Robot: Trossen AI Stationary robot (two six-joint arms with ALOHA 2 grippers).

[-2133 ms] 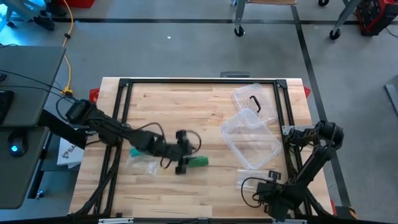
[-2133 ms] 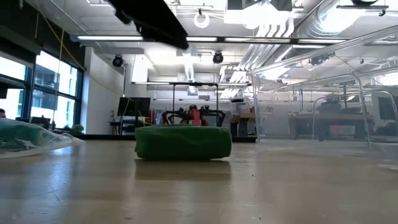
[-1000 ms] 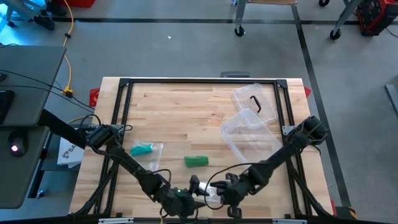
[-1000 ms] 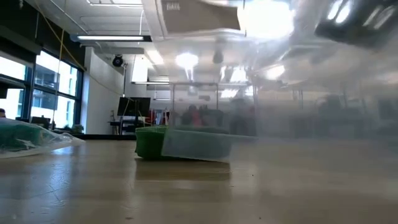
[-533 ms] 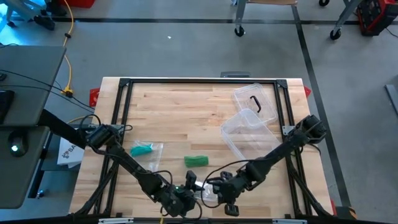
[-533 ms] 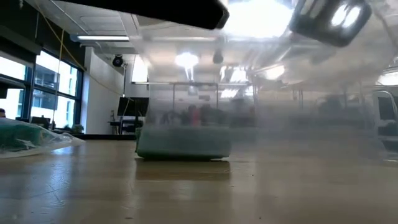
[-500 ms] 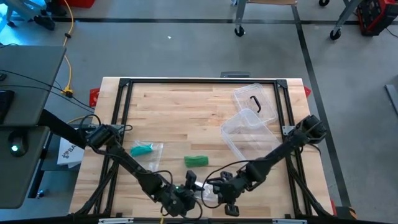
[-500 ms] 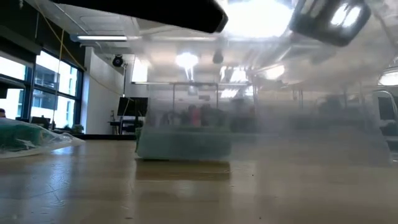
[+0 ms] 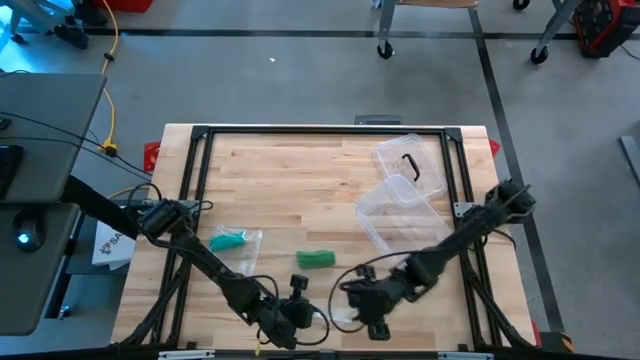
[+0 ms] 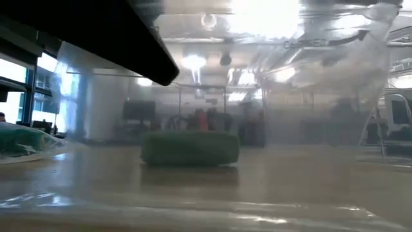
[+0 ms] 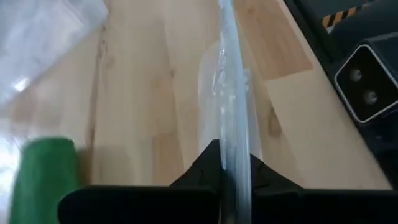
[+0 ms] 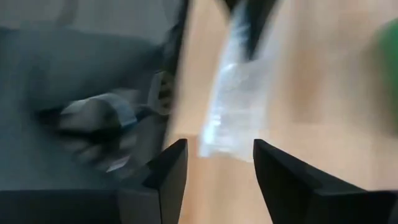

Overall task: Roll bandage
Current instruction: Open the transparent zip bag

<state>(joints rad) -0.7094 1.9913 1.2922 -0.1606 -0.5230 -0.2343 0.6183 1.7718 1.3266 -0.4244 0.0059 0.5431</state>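
Two arms stretched low over the surface's (image 9: 300, 180) near edge: left jaws (image 11: 231, 180) pinched tight on a clear plastic bag (image 11: 230, 93), right jaws (image 12: 214, 165) parted, empty, just beside. Green bandage roll (image 9: 315, 258) mid-surface, loose.

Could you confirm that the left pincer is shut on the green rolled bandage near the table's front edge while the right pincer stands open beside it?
Not quite: the left pincer is shut on the clear plastic bag, not the green rolled bandage, which lies free on the wooden table. The left wrist view shows this. The right pincer does stand open beside it.
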